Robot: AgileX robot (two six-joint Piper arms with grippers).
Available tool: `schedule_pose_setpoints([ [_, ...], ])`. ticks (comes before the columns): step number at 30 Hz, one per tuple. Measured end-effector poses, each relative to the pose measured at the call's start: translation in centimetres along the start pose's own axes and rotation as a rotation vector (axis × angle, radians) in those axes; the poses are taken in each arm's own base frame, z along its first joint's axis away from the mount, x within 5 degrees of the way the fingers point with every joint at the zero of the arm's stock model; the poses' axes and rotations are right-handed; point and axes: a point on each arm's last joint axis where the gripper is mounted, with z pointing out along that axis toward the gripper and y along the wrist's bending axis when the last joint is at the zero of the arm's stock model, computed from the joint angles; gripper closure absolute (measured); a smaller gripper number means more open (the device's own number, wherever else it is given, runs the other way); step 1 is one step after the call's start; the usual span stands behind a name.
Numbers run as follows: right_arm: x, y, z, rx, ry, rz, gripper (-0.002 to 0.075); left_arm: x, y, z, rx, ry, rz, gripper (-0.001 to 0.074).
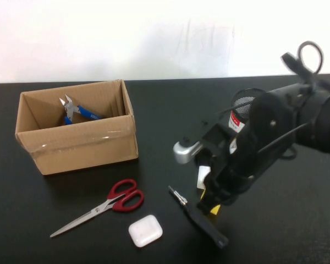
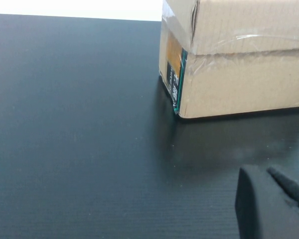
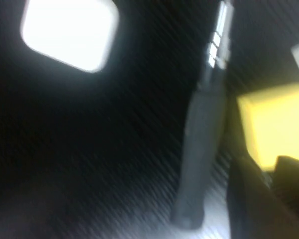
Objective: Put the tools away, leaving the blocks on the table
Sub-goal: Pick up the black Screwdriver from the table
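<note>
**Screwdriver next; 1 of 3 tools boxed**

The side cutters (image 1: 74,111) are seen inside the cardboard box (image 1: 77,146), while the scissors (image 1: 102,207) and the screwdriver (image 1: 198,218) are left on the table (image 1: 154,110). The right gripper (image 1: 212,201) is lowered just above the screwdriver, beside the yellow block (image 3: 274,124); nothing is held, and it is slightly open. A closing on the handle alone is judged necessary. The left gripper (image 2: 271,204) is parked near the box, its jaws shut.

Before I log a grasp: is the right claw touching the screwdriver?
No. In the high view the right claw hangs right beside the screwdriver, but it is still above it. The left claw sits near the box.
</note>
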Motion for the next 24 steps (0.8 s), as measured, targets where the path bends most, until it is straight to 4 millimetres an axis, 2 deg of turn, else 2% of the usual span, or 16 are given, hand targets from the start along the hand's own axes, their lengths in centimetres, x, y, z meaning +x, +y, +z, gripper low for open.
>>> schedule_pose_setpoints([
  [4,-0.7,0.8,1.2,0.003,-0.029,-0.038,0.0552,0.0,0.0,0.0,0.0,0.0,0.0,0.0739],
  [7,-0.9,1.4,2.4,-0.003,-0.017,-0.056,0.0512,0.0,0.0,0.0,0.0,0.0,0.0,0.0739],
  [15,-0.8,1.4,5.3,-0.003,0.035,-0.073,0.0499,0.0,0.0,0.0,0.0,0.0,0.0,0.0739],
  [24,-0.7,1.0,6.8,0.011,0.048,-0.082,0.0498,0.0,0.0,0.0,0.0,0.0,0.0,0.0739],
])
